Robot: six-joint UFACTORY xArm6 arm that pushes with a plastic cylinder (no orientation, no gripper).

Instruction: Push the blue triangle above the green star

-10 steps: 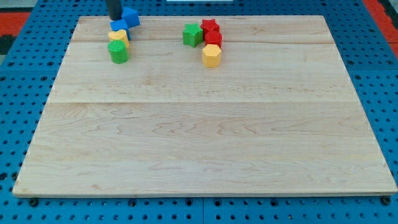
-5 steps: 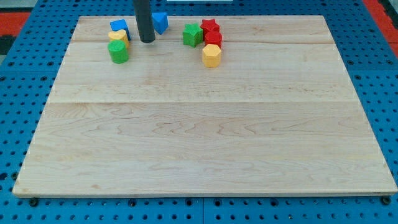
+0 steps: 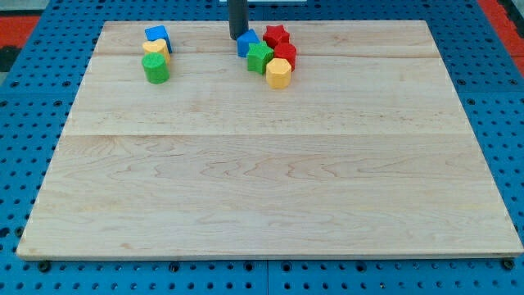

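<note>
The blue triangle (image 3: 246, 43) lies near the top of the wooden board, touching the upper left of the green star (image 3: 260, 57). My tip (image 3: 237, 36) is at the triangle's upper left edge, against it or nearly so. The rod runs up out of the view's top. The green star sits in a tight cluster with the red blocks and the yellow block.
A red star (image 3: 277, 35), a red block (image 3: 286, 52) and a yellow hexagon (image 3: 278, 74) crowd the green star's right and lower sides. At the upper left stand a blue block (image 3: 156, 35), a yellow block (image 3: 154, 49) and a green cylinder (image 3: 155, 69). The board's top edge (image 3: 344, 22) is close.
My tip has moved right along the top of the board, pushing the blue triangle from the left group over to the green star. The green star has shifted slightly right and down.
</note>
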